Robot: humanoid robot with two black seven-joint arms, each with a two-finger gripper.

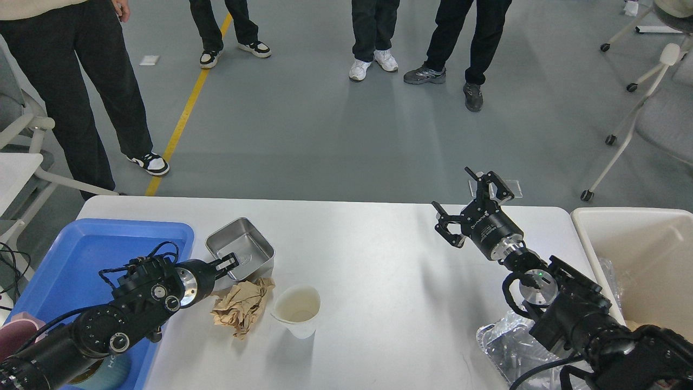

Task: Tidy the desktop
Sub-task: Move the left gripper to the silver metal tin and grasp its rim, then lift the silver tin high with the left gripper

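Fingers of my left gripper (231, 262) are sitting narrow at the near rim of the steel tin (241, 247); whether they are pinching that rim, I cannot tell. Crumpled brown paper (242, 306) is lying just below the fingertips, the paper cup (298, 310) beside it, both on the white desktop (368, 260) that I am tidying. I am judging the tin belongs in the blue tray (103, 238) behind the fingers, so I would confirm a firm rim grip first. My right gripper (472, 208) is hovering wide and empty, well apart.
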